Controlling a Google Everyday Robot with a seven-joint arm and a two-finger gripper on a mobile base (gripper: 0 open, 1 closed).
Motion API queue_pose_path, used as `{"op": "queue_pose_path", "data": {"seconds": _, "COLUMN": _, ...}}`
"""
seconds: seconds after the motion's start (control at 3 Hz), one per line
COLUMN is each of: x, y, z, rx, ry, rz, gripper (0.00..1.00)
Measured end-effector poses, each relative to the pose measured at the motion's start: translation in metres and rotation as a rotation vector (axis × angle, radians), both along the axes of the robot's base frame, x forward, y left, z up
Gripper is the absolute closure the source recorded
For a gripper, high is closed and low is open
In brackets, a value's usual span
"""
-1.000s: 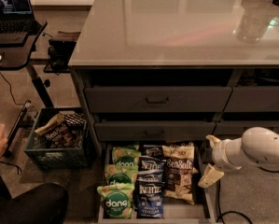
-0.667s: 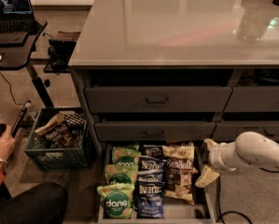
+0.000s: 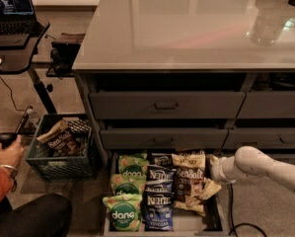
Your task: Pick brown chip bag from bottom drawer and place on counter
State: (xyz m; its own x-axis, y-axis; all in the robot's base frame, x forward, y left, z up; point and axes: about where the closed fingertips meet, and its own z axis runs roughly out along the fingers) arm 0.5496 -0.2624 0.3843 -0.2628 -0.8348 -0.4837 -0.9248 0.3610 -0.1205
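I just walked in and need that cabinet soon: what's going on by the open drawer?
A white robot arm reaches in from the right; its gripper sits low at the right edge of the open dark grey metal bottom drawer, beside the crinkly cream-and-brown SeaSalt chip bag. That bag lies in the drawer next to blue Kettle bags and green dang bags, not yet lifted. The glossy grey counter is above.

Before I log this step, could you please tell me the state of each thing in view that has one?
bottom drawer: pulled open, holding chip bags.
brown chip bag: lying in the drawer's right column.
gripper: low at the drawer's right side, by that bag.
middle drawer: shut.
top drawer: shut.
laptop: open, screen lit.
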Motion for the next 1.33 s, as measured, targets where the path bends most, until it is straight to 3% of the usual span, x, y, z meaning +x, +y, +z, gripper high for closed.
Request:
{"op": "queue_pose_path", "data": {"seconds": 0.33, "x": 0.016, "y": 0.000, "z": -0.041, "rx": 0.039, "ry": 0.015, "rz": -0.004, "gripper": 0.00}}
{"op": "queue_pose_path", "data": {"seconds": 0.67, "x": 0.016, "y": 0.000, "z": -0.041, "rx": 0.039, "ry": 0.015, "rz": -0.005, "gripper": 0.00}}
{"op": "queue_pose_path", "data": {"seconds": 1.33, "x": 0.031, "y": -0.004, "z": -0.075, "rx": 0.048, "ry": 0.012, "rz": -0.044, "gripper": 0.00}}
